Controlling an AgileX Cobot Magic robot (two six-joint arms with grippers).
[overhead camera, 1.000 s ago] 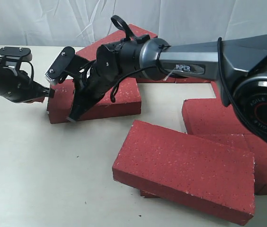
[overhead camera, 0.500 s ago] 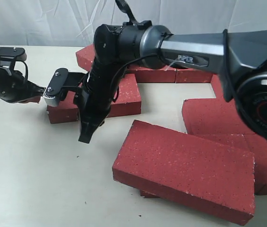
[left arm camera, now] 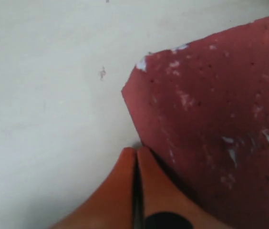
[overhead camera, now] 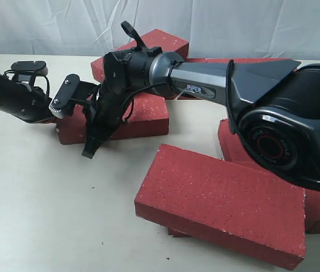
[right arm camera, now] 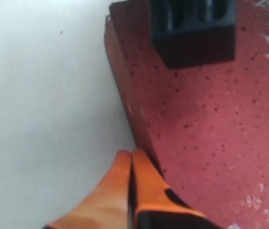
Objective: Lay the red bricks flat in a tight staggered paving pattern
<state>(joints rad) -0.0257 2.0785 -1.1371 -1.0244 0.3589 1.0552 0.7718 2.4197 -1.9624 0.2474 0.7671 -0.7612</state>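
Jaws pressed together, left gripper [left arm camera: 135, 160] and right gripper [right arm camera: 130, 160] butt the edges of the centre-left red brick [overhead camera: 148, 116], apparently to slide it.

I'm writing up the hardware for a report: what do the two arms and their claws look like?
Right arm: dark grey and black shells, white PiPER lettering, a red-ringed joint cap, loose black cables at the wrist. Left arm: plain black. Both the left claw and right claw have orange fingers with black patches.
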